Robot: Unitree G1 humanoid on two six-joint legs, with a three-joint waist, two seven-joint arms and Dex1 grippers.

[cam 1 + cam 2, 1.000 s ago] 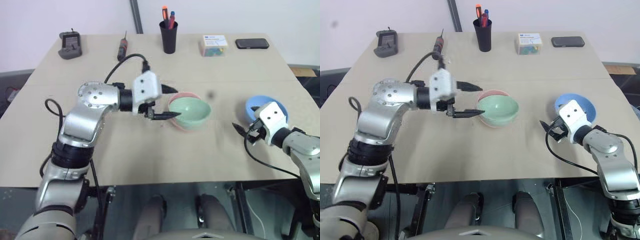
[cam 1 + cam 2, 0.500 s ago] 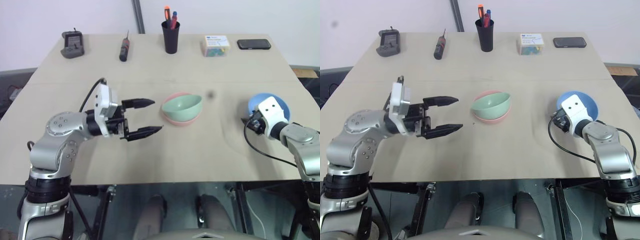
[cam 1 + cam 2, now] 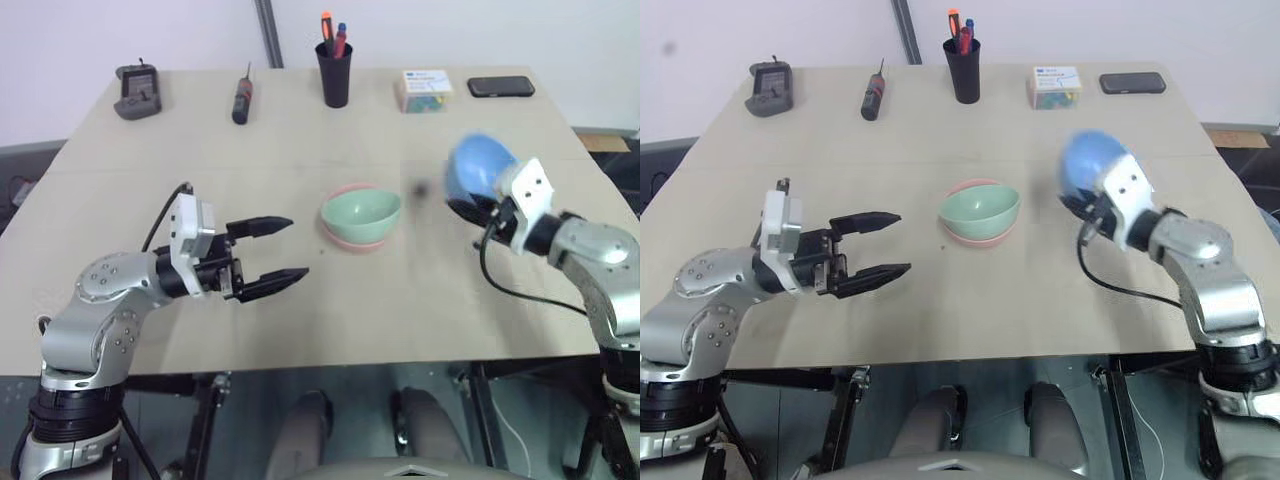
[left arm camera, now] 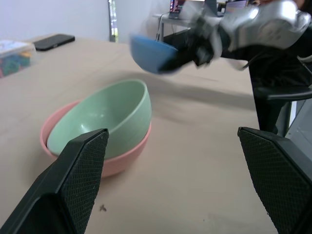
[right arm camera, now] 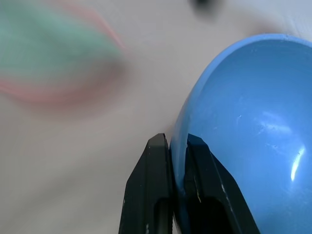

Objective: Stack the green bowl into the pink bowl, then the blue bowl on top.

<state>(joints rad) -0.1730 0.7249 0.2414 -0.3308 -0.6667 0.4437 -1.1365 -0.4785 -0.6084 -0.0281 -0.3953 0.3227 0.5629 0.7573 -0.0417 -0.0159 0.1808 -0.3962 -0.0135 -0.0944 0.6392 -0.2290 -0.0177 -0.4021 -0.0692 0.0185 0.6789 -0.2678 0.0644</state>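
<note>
At the right of the head views, the right gripper (image 5: 178,187) has its jaws pinched on the rim of the blue bowl (image 3: 474,170), which hangs tilted and clear of the table (image 3: 300,150). At lower left the left gripper (image 3: 278,249) stands wide and holds nothing. In the middle the green bowl (image 3: 361,210) already sits in the pink bowl (image 3: 345,237), leaning somewhat. Only the blue bowl is left to place on top. It looks smooth, plain and glossy, though blurred.
</note>
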